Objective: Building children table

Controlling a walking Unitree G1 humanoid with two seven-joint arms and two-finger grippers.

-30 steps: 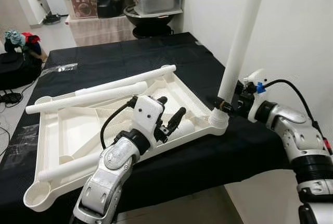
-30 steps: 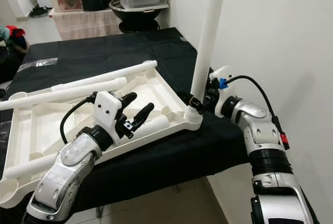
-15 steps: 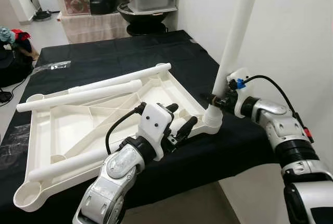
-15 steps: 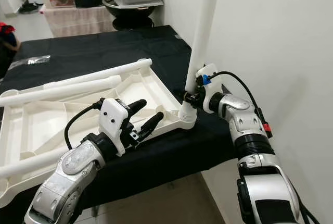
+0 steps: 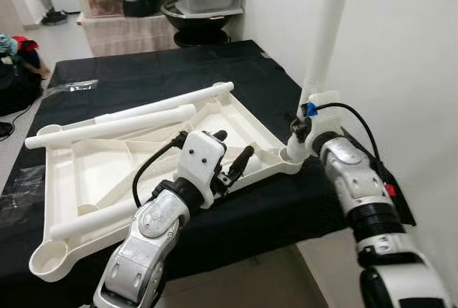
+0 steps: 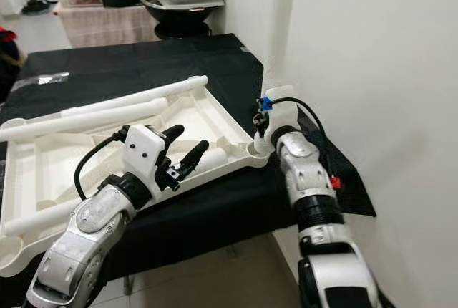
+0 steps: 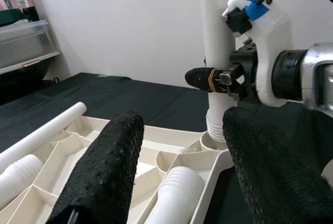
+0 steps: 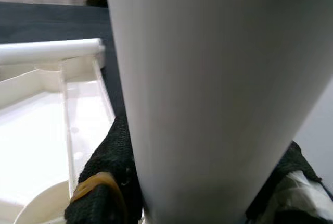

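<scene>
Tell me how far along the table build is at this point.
Early. The white tabletop lies upside down on the black cloth. In hand: the right gripper clamps one upright leg seated in the corner socket. The left gripper hovers open over the tray. Left: three legs lying loose on it.

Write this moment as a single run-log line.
right pincer: shut on upright leg | leg: in tabletop corner socket | left pincer: open, over tabletop

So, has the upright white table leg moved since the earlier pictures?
Yes. The table leg, gripped by the right end effector, leaned toward the white wall before; now it stands nearly vertical in the tabletop's corner socket.
</scene>
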